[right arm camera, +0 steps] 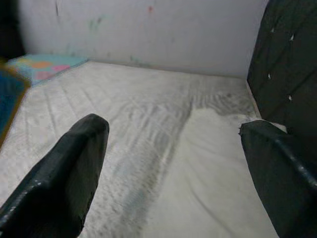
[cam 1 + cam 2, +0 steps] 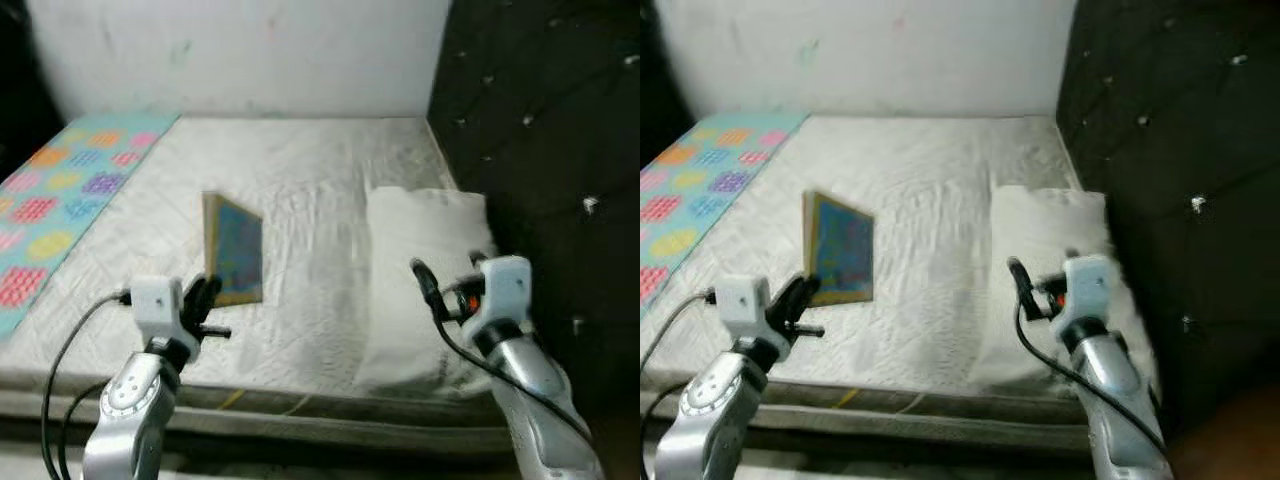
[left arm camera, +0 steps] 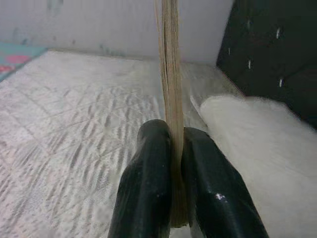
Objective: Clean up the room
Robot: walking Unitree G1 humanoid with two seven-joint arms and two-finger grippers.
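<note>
Left wrist view: left gripper (image 3: 174,163) jaws clamped on book (image 2: 236,250) edge, lifted off bed (image 2: 320,170) for tidying away. Right gripper (image 1: 173,173) jaws wide, empty, pillow (image 2: 425,270) just ahead.

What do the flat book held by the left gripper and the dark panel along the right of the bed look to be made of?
The flat blue-covered book, clamped by the left gripper, looks like paper or card: its tan edge shows thin stacked layers, and the cover seems matte. The dark panel looks like button-tufted upholstery, with small glinting studs; leather or fabric is unclear.
</note>
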